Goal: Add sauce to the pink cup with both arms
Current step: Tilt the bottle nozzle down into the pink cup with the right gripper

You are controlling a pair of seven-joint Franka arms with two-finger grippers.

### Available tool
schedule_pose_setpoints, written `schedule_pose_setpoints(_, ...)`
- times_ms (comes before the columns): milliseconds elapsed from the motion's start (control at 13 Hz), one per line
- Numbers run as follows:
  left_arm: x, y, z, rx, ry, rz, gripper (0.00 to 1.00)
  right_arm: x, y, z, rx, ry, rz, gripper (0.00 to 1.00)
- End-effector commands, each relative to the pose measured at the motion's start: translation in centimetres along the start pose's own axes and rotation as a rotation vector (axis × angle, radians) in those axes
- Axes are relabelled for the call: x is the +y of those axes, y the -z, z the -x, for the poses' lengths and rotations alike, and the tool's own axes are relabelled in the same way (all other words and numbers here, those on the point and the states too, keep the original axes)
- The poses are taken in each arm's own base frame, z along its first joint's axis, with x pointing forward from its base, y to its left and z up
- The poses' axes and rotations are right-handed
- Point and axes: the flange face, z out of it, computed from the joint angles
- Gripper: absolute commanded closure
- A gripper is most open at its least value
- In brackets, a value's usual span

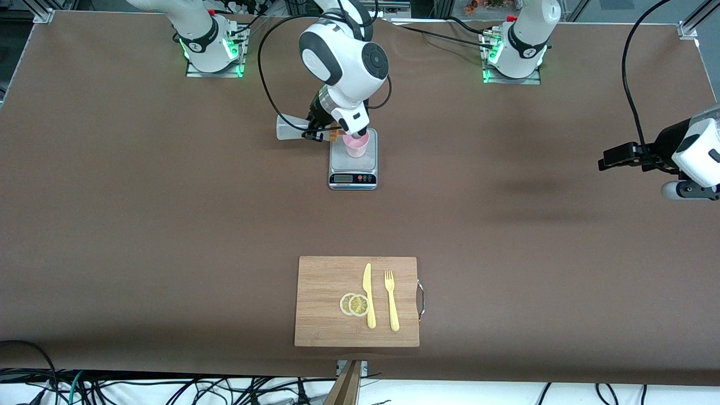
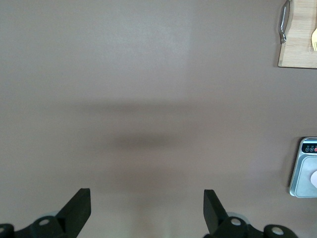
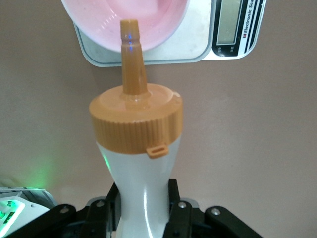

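Sauce (image 3: 141, 163), clamped in the right gripper (image 3: 143, 208), tilts its nozzle over the pink cup (image 1: 356, 144) (on a scale (image 1: 352, 166)). Squeezing off-centre could spill onto the scale. Left gripper (image 2: 147, 208) waits, jaws apart, over bare worktop (image 1: 169, 225).

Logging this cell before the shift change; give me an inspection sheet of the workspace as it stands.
Surface: brown table, no spills seen.
Job's things: pink cup on the scale; sauce tipped, nozzle over the cup's mouth.
Clutter: cutting board nearer the front camera, bearing knife, fork, lemon slices.
Grippers: right end effector shut on the sauce; left end effector open, waiting over bare table.
Cables: black cable looping from the right arm.
Surroundings: floor wires along the front edge.
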Motion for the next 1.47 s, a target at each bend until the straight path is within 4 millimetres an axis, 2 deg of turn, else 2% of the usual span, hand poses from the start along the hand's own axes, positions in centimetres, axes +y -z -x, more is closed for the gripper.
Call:
schedule_pose_setpoints(0, -0.2, 0.2, 0.2, -0.004, -0.018, -0.020, 0.00, -0.5, 0.4, 0.5, -0.019, -0.008, 0.018, 0.84)
schedule_pose_setpoints(617, -0.2, 0.2, 0.2, -0.004, -0.018, -0.019, 0.00, -1.7, 0.6, 0.2, -0.094, -0.011, 0.076, 0.84)
schedule_pose_setpoints(1389, -0.1, 0.1, 0.1, -0.006, -0.019, -0.016, 0.00, -1.9, 0.8, 0.3, -0.099, -0.018, 0.077, 0.84)
